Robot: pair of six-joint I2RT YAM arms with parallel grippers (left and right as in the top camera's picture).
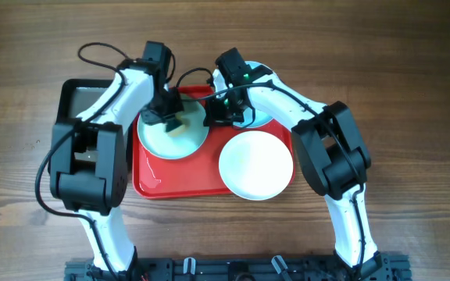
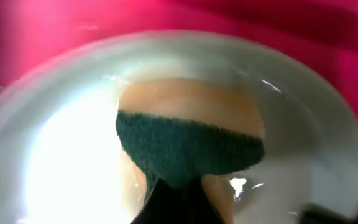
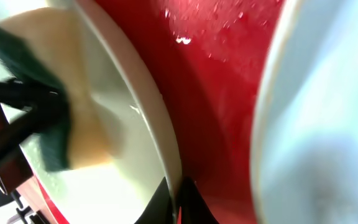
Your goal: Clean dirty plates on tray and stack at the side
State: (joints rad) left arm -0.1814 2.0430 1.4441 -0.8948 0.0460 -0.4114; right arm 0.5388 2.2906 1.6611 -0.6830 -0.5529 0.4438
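On the left half of the red tray (image 1: pixel 170 183) lies a mint plate (image 1: pixel 158 140). My left gripper (image 1: pixel 172 121) is shut on a sponge (image 1: pixel 180 125), green on one face and yellow on the other, pressing it onto that plate. The left wrist view shows the sponge (image 2: pixel 185 143) spread on the plate (image 2: pixel 67 162) ahead of the gripper (image 2: pixel 178 190). My right gripper (image 1: pixel 209 119) is shut on the same plate's right rim (image 3: pixel 142 106), as the right wrist view shows (image 3: pixel 176 190). A second plate (image 1: pixel 256 165) lies front right, and a third (image 1: pixel 262 119) sits partly under the right arm.
A dark grey pan (image 1: pixel 75 92) stands at the back left, beside the tray and under the left arm. The front-right plate overhangs the tray's right edge. Bare wooden table (image 1: pixel 412 94) surrounds the tray. Red tray floor (image 3: pixel 216 93) shows between two plates.
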